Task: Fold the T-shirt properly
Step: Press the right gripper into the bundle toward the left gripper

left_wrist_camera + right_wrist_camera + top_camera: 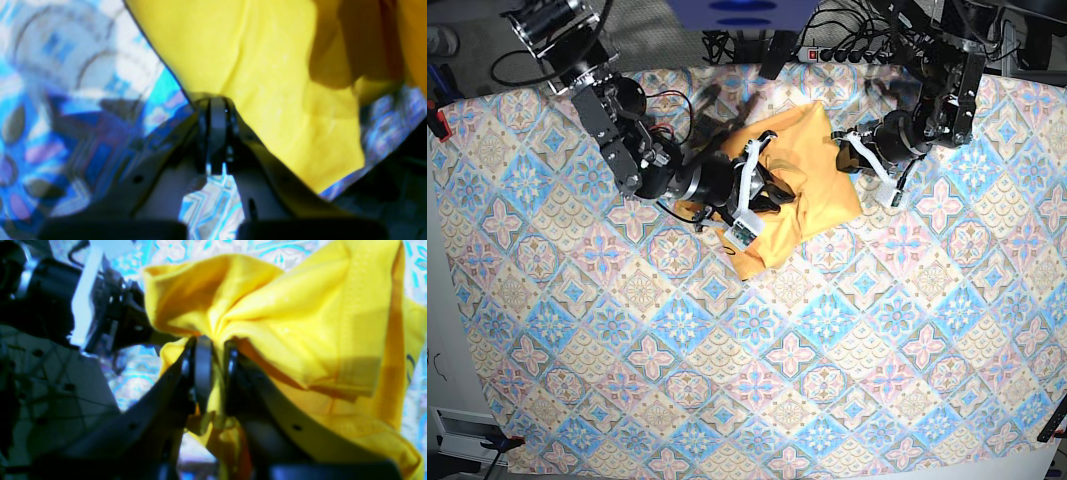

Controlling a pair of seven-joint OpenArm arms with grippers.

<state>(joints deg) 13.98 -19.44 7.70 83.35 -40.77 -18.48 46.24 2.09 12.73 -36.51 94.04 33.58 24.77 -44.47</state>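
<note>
The left gripper (218,110) has its jaws pressed together, arm reaching in from the far side. The right gripper (213,353) is clamped tight, forearm stretched across low.

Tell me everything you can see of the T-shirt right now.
The T-shirt is plain yellow-orange soft fabric, bunched and partly folded, lying on the patterned cloth near its far middle. The right gripper pinches a gathered fold between its fingers. The left gripper is shut at the shirt's plain yellow edge.
</note>
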